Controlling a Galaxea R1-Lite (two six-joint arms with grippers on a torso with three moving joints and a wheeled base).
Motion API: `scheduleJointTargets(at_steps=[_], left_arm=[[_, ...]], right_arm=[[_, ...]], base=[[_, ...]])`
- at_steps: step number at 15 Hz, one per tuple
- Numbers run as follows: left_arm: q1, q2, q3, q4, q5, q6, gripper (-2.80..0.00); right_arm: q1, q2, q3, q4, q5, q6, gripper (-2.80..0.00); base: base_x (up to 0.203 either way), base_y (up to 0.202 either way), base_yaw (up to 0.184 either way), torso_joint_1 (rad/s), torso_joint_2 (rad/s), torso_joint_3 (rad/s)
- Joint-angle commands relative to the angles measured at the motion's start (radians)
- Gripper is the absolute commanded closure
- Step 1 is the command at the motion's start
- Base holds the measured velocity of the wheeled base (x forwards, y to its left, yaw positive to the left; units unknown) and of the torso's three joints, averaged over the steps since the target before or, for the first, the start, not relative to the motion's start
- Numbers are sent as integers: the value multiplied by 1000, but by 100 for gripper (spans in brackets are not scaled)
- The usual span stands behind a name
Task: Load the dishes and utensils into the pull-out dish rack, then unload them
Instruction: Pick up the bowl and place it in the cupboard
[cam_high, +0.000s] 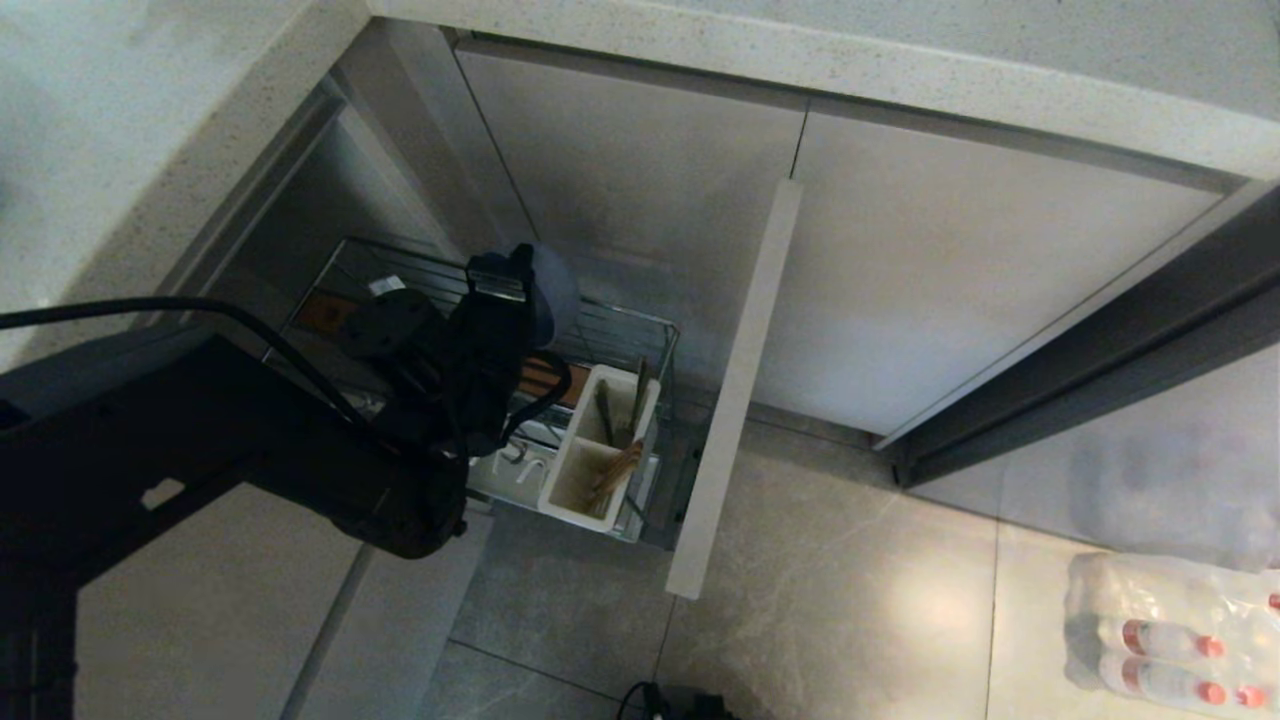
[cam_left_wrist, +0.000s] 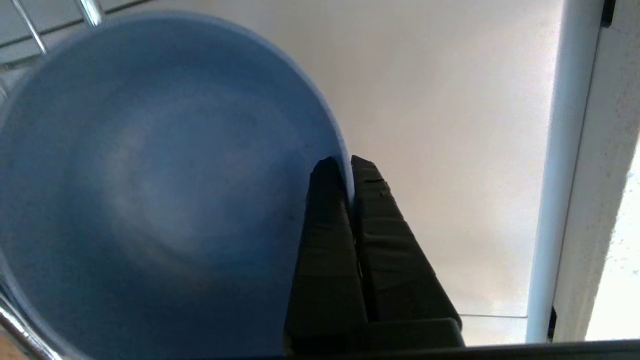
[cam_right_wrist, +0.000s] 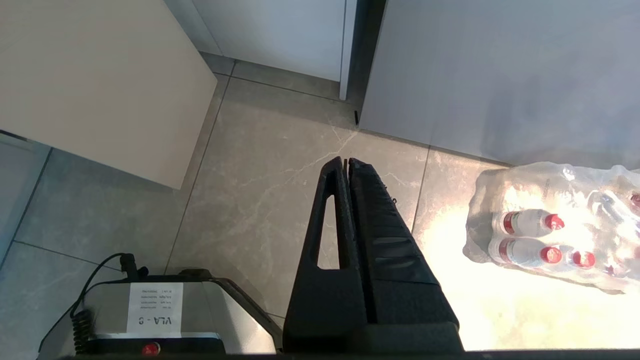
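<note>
Pinching the rim of the dusty-blue bowl (cam_left_wrist: 150, 200), the left gripper (cam_left_wrist: 347, 167) has one finger inside the wall and one outside, jaws closed on it. The bowl hangs tipped on its side over the pull-out dish rack (cam_high: 640, 330), about midway along the wire basket, just behind the white utensil caddy (cam_high: 600, 450) near the front panel (cam_high: 735, 400). Its hollow faces the wrist camera. It looks matte, round and smooth. Chopsticks (cam_high: 618, 468) stand in the caddy. The right gripper (cam_right_wrist: 346, 162) hangs pressed closed and empty over the floor, well apart from the rack.
</note>
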Motion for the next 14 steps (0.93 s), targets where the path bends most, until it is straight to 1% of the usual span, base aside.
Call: scheduleJointTargets(at_steps=[1,11,12,13,14], left_arm=[[0,18,0,-5,3,-7,0],[1,24,-4,-5,0,-2,0],[1,25,-6,-5,2,4,-169],[1,22,-6,-5,2,7,-280],[0,14,-4,-5,2,7,-280]], right_arm=[[0,2,0,0,0,0,0],[0,1,0,0,0,0,0],[0,1,0,0,0,0,0],[0,1,0,0,0,0,0],[0,2,0,0,0,0,0]], base=[[0,0,0,0,0,0],[0,0,0,0,0,0],[0,0,0,0,0,0],[0,0,0,0,0,0],[0,0,0,0,0,0]])
